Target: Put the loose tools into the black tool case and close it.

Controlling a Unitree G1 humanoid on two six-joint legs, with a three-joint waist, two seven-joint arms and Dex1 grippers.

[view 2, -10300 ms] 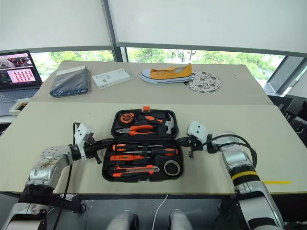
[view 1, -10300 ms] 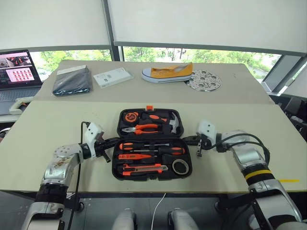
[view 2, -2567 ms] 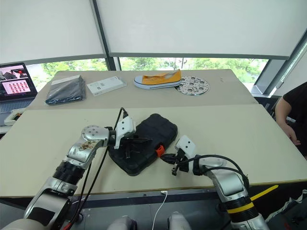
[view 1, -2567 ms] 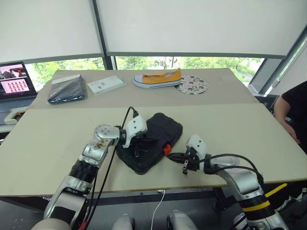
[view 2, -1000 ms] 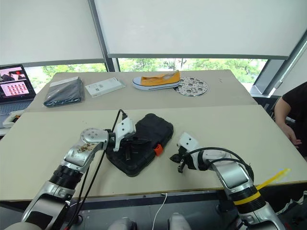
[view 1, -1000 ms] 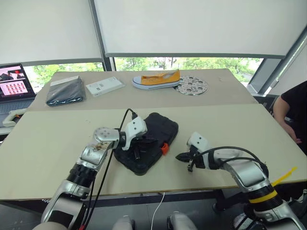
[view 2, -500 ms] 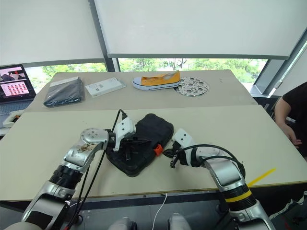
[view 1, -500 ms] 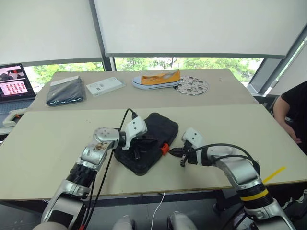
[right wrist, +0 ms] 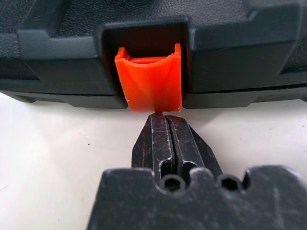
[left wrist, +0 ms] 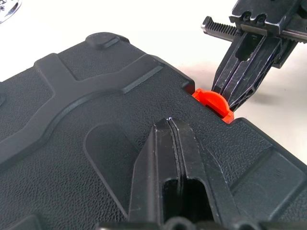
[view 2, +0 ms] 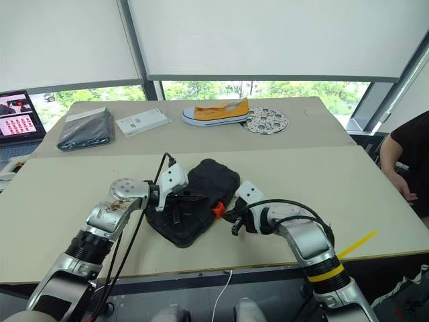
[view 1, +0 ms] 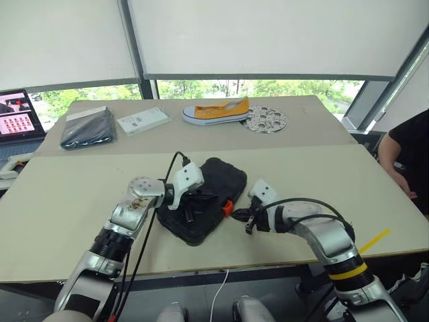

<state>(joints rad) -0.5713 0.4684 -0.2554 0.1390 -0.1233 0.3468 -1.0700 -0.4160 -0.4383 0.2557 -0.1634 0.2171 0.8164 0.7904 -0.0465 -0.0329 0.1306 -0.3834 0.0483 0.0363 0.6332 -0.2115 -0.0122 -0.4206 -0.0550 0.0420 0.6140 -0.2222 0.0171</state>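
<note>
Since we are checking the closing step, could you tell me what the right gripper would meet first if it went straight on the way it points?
Most likely the orange latch of the closed black tool case: the right gripper, fingers shut, points straight at its lower edge.

two beige tables (view 1: 53, 201), white blinds (view 1: 268, 33) over windows.

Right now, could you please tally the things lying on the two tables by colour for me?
Black or dark: 2, the closed black ribbed plastic tool case and the flat dark grey pouch
White: 1, the flat white box
Yellow: 1, the yellow canvas shoe
Silver: 1, the round perforated metal disc
Total: 5
</note>
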